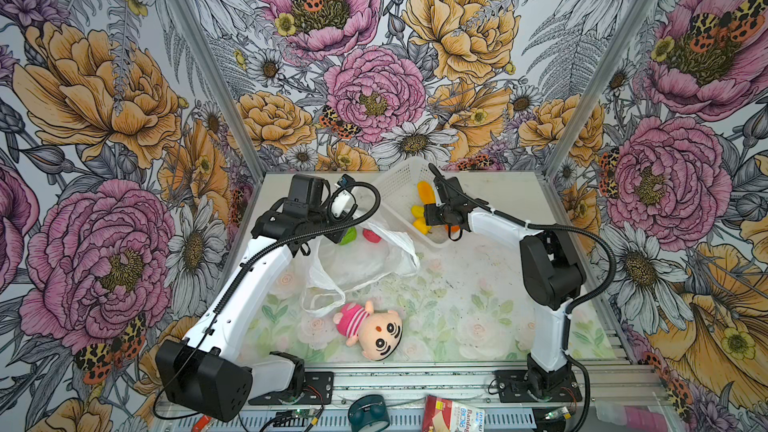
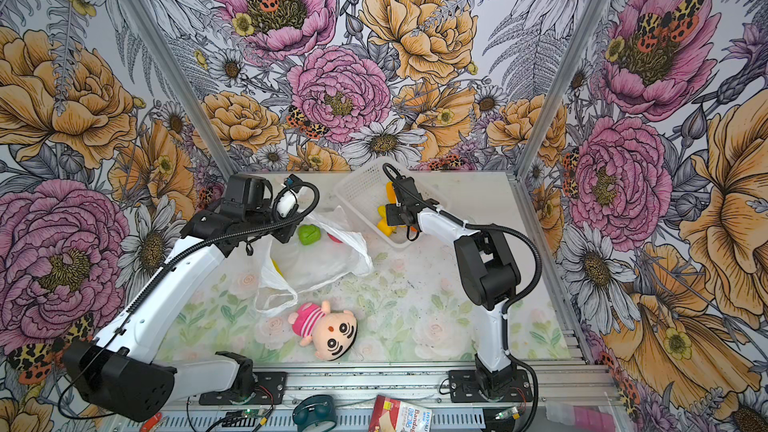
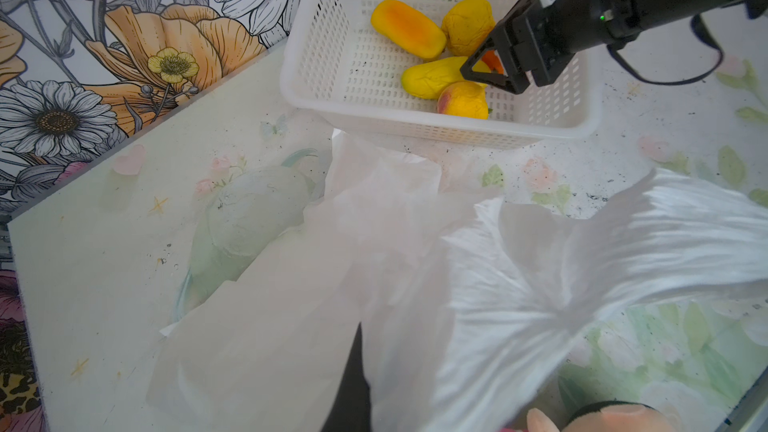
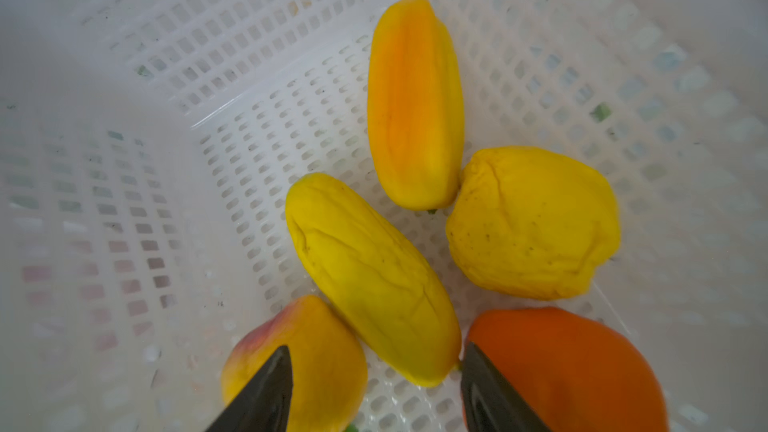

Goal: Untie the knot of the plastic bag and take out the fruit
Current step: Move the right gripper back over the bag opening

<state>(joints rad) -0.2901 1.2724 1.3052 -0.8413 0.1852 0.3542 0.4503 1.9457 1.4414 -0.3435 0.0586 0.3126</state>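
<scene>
Beside the crinkly bag (image 3: 519,284), a perforated basket (image 3: 332,56) holds wrinkled yellow fruit (image 3: 432,76).

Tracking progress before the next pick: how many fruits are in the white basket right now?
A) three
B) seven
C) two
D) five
D: the right wrist view shows five in the basket: an orange-yellow long one, a lumpy yellow one, a long yellow one, a yellow one with a red blush and an orange one.
</scene>
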